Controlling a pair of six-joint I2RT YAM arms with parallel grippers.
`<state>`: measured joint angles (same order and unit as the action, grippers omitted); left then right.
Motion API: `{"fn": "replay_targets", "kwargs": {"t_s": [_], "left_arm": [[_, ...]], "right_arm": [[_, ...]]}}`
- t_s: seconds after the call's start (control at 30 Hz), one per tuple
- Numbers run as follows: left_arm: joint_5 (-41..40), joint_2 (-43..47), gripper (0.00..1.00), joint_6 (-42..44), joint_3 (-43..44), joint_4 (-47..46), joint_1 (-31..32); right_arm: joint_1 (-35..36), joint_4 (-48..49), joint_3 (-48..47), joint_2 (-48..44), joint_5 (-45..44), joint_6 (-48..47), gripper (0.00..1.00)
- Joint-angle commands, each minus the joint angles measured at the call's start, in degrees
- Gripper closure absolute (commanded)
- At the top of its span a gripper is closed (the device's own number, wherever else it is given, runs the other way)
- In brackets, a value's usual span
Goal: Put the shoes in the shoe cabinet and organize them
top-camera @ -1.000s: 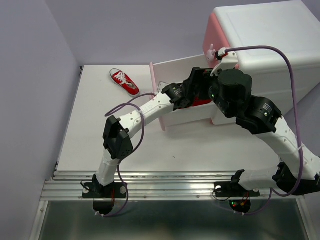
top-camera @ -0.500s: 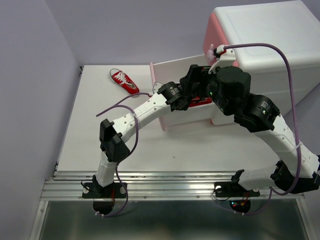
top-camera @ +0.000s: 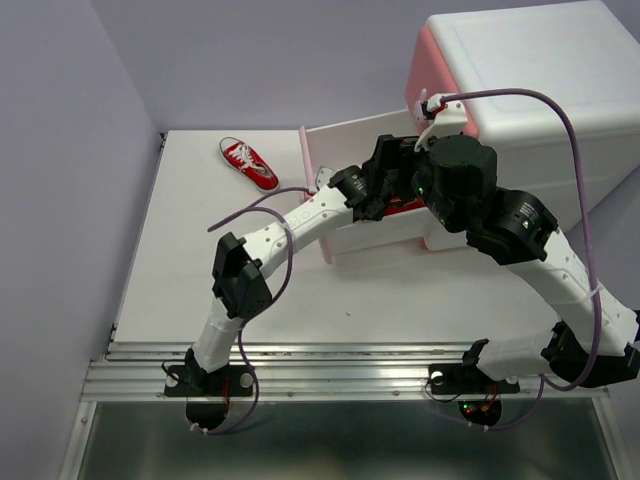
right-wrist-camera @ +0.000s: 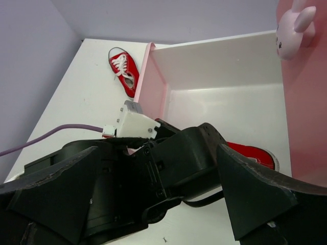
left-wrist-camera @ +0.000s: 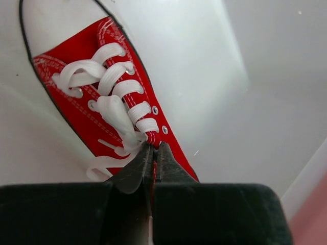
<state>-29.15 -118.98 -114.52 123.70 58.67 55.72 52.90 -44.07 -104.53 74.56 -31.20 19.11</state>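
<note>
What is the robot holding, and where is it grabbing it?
The left end effector pinches a red shoe at the top of its laces, inside the open drawer. The right end effector holds nothing.

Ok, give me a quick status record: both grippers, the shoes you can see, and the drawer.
left gripper: shut on the held red sneaker, pinched at the top of its laces
held red sneaker: inside the open drawer; resting or lifted, cannot tell
right gripper: open, empty, above the drawer
second red sneaker: on the table, left of the drawer
green sneakers: none in view
shoe cabinet: one drawer pulled out
</note>
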Motion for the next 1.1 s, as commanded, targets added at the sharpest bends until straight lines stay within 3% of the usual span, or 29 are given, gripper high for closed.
{"fn": "replay_targets", "kwargs": {"t_s": [0.0,0.2,0.33,0.37,0.4,0.63,0.8,0.83,0.97,1.07], "left_arm": [[1.5,-1.1,0.89,-16.4,2.6,1.1,0.4],[0.3,-2.3,0.82,-14.9,2.7,-1.1,-0.5],[0.8,-3.4,0.31,-12.8,4.4,-1.5,-0.5],[0.7,-2.8,0.11,-11.3,4.4,-1.6,-0.4],[0.4,-2.5,0.07,-10.7,4.4,-2.0,-0.5],[-5.8,5.8,0.03,4.1,5.5,-13.0,-1.8],[-2.6,13.2,0.02,30.6,6.3,-27.0,-5.5],[-2.5,14.6,0.01,32.3,6.1,-26.9,-6.3],[2.1,22.8,0.01,38.3,-0.8,-27.3,-14.3],[5.9,28.9,0.01,44.2,-11.1,-28.5,-24.8]], "right_arm": [[0.3,-1.9,-0.1,-1.4,-0.2,-2.1,0.00],[0.3,-2.2,0.1,-1.5,-0.9,-3.6,0.00],[0.3,-2.2,-0.1,-1.5,-0.7,-4.2,0.00],[0.3,-2.2,-0.1,-1.4,-0.5,-4.7,0.00],[0.3,-2.2,-0.1,-1.4,-0.5,-4.8,0.00],[0.3,-1.6,-2.1,-0.8,-1.7,-5.2,0.00],[0.3,2.8,-3.3,-0.3,0.2,-6.7,0.00],[0.3,3.7,-3.6,0.1,0.8,-7.4,0.00],[0.3,5.1,-7.1,2.9,3.8,-11.0,0.00],[0.3,5.6,-8.2,4.2,5.1,-12.3,0.00]]}}
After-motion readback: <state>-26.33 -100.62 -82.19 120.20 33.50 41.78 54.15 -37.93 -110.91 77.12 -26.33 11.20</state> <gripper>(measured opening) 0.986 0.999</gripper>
